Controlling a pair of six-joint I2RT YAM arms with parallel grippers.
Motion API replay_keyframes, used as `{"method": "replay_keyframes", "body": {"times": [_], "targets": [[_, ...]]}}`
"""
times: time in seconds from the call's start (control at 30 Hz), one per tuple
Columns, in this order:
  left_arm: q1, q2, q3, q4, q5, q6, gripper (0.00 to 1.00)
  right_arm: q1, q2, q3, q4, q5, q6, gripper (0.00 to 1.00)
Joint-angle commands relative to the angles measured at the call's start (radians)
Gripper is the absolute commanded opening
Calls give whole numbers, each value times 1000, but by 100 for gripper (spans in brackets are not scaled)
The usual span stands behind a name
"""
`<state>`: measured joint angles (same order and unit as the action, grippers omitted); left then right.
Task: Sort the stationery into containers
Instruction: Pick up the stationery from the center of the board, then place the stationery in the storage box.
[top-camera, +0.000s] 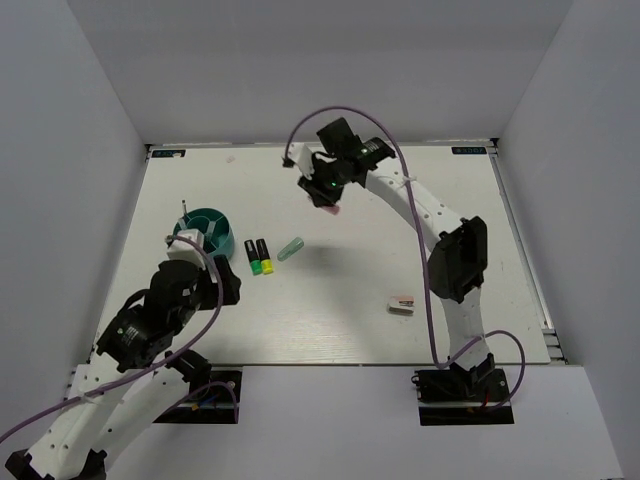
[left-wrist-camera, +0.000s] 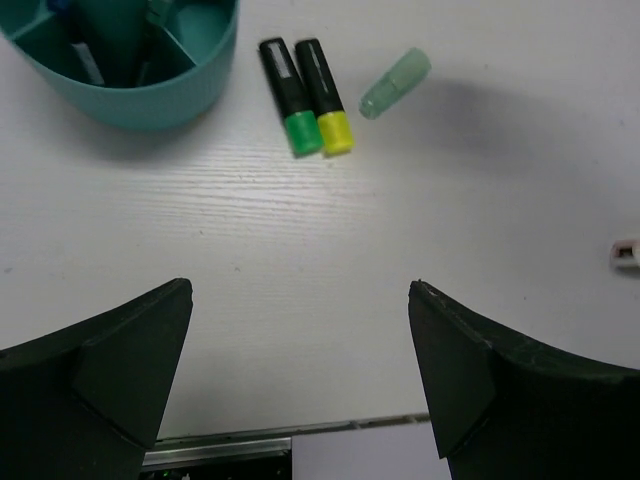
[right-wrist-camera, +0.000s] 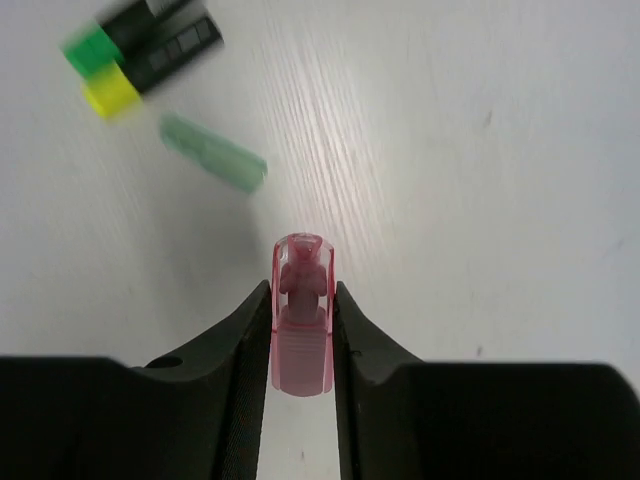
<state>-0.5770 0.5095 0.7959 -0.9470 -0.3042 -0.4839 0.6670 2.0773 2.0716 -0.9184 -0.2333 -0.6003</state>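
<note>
- Pink marker is pinched between the fingers of the right claw and held clear of the desk, at the upper middle of the overhead frame.
- Left claw is spread wide at the lower left, with nothing between its fingers.
- Teal holder is set at the left, just above the left claw.
- Two black markers, one green-ended and one yellow-ended, are laid side by side and touching, right of the holder. A pale green marker is laid just beyond them.
- Pink-and-white block is seen at the lower right, well apart.
</note>
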Motion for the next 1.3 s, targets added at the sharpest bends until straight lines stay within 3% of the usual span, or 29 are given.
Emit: {"method": "replay_keyframes", "body": {"times": [0.0,0.17,0.23,0.27,0.4,0.43,0.5,0.8,1.27], "targets": [[6,6,55,-53,-159,-76,99,48,67,169,-6,-150,63,0],[8,20,123,-75,-324,-87,99,86,63,68,437,-340,181,0],[8,23,138,-65,-354,-62,99,94,87,84,513,-409,281,0],[6,24,160,-64,-366,-58,99,95,108,81,664,-441,312,0],[6,35,184,-64,-383,-38,99,98,197,112,981,-471,584,0],[9,35,184,-67,-385,-36,99,98,214,119,1083,-474,735,0],[8,35,181,-76,-388,-41,99,95,283,175,1203,-482,825,0],[6,24,134,-79,-371,-53,99,129,357,133,1340,-471,944,0],[6,-11,114,-93,-386,-58,99,190,444,117,1414,-429,998,0]]}}
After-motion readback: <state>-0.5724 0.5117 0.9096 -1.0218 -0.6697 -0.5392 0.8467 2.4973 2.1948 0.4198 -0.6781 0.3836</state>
